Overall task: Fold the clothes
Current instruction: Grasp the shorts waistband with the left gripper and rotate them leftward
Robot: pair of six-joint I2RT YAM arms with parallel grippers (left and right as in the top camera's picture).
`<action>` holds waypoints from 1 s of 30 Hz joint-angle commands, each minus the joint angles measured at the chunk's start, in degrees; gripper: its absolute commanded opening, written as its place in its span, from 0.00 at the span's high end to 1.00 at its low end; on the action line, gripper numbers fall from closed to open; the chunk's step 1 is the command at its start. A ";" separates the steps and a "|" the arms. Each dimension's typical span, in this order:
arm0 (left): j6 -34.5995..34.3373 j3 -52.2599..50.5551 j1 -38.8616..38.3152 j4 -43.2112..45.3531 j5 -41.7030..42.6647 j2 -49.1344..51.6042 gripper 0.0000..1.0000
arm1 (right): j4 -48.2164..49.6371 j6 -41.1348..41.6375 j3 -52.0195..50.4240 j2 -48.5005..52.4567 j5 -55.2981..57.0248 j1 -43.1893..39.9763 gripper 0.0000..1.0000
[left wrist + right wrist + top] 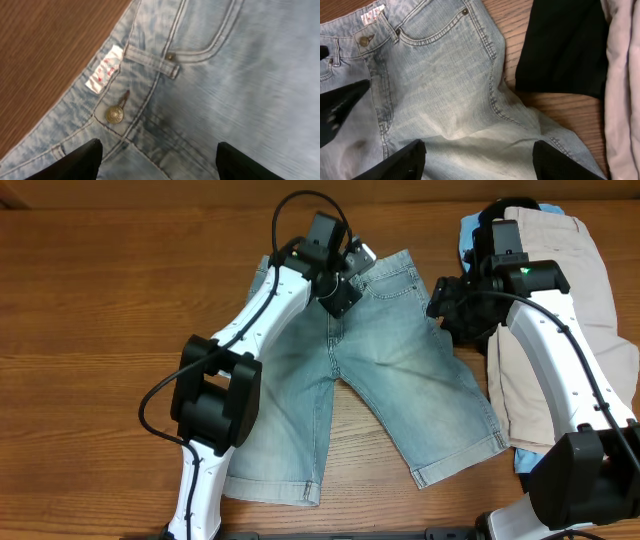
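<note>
Light blue denim shorts (400,370) lie flat on the wooden table, waistband at the far side and legs toward the front. My left gripper (342,288) is open and hovers over the waistband near the fly. In the left wrist view its fingers (160,160) straddle the denim (240,75) just below the brass button (114,115). My right gripper (447,300) is open at the shorts' right hip edge. In the right wrist view its fingers (477,160) are spread over the shorts (445,75), holding nothing.
A pile of clothes lies at the right: a beige garment (580,290) (620,75), a black garment (565,45) and a blue piece (468,235) beneath. Bare wood (90,300) stretches to the left of the shorts.
</note>
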 commanded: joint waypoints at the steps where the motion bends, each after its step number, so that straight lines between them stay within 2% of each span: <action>1: 1.29 -2.89 -0.02 2.03 -2.25 0.85 0.24 | 0.26 -0.35 1.38 0.13 0.57 -0.22 0.27; 6: -0.44 -2.93 -0.02 3.56 -4.44 3.93 0.23 | 0.28 -0.35 1.38 0.13 0.57 -0.22 0.27; 10: -5.33 -2.93 0.04 7.32 -10.60 7.02 0.21 | 0.28 -0.33 1.38 0.13 0.57 -0.22 0.27; 16: -17.03 -2.91 1.36 10.84 -28.20 11.34 0.20 | 0.28 -0.35 1.38 0.13 0.57 -0.22 0.26; 18: -19.34 -2.93 2.47 10.97 -31.45 12.59 0.20 | 0.28 -0.33 1.38 0.13 0.57 -0.22 0.25; 25: -28.85 -2.82 10.01 8.48 -31.93 13.57 0.15 | 1.20 -0.31 0.44 0.15 0.55 -0.22 0.23; 30: -32.30 -1.20 17.42 -0.13 -32.11 13.57 0.09 | 2.91 -0.07 -1.27 0.20 0.33 -0.22 0.24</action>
